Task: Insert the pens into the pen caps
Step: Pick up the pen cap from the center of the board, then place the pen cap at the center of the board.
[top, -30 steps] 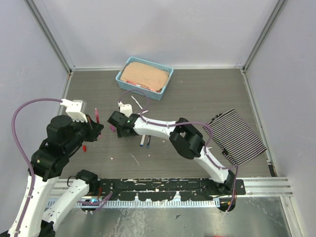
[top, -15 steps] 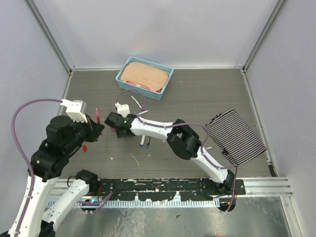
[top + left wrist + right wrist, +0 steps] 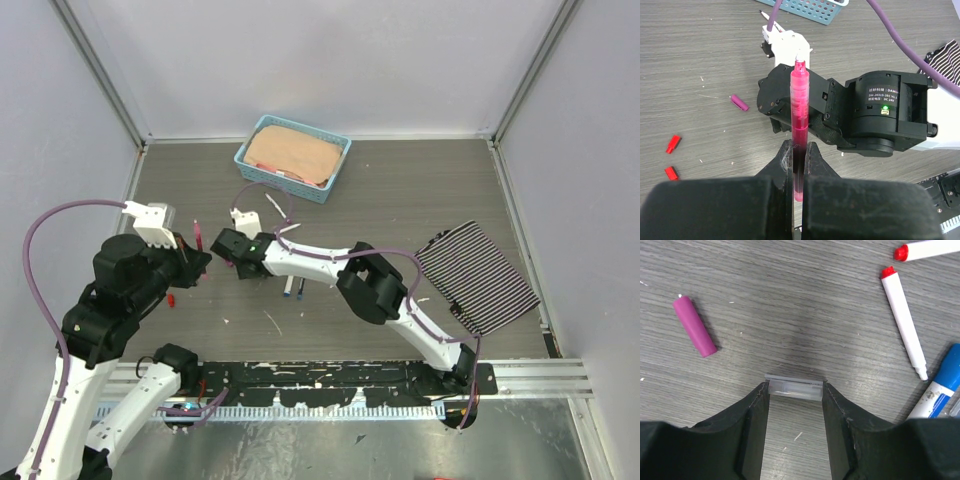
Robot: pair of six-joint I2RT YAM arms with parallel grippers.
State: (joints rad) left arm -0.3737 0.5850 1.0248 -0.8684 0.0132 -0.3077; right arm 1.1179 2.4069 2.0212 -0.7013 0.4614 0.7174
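**The left gripper (image 3: 799, 150) had the pink pen (image 3: 800, 115); the right gripper had a clear cap by its ends**

The step in hand looked like fetching the cap. The left gripper's jaws were closed narrow on the lower part of the pink pen, holding it clear of the table (image 3: 790, 290). The right gripper (image 3: 794, 390) hung low over the bare wood with its jaws wide and a clear cap between them, held by its ends.

The pink cap lay flat on the table, just beside the right gripper's left finger and outside the gap. Its long axis ran on a slant from upper left to lower right in the right wrist view. Which end was open could not be told.

The pink pen's long axis ran straight out from the left gripper, in line with the fingers. Its pale tip pointed away from the wrist, toward the black body of the right arm close behind it.

By my reading, the next move called for the right gripper to grip the clear cap anew. It would need to turn so the jaws crossed the cap's width, then close. The cap's open end would then have to be lined up with the pen's tip.

Two white pens with red tips (image 3: 902, 322) and a blue pen (image 3: 940, 385) lay near on the other side. Two red caps (image 3: 673, 144) lay well apart from the pink one.
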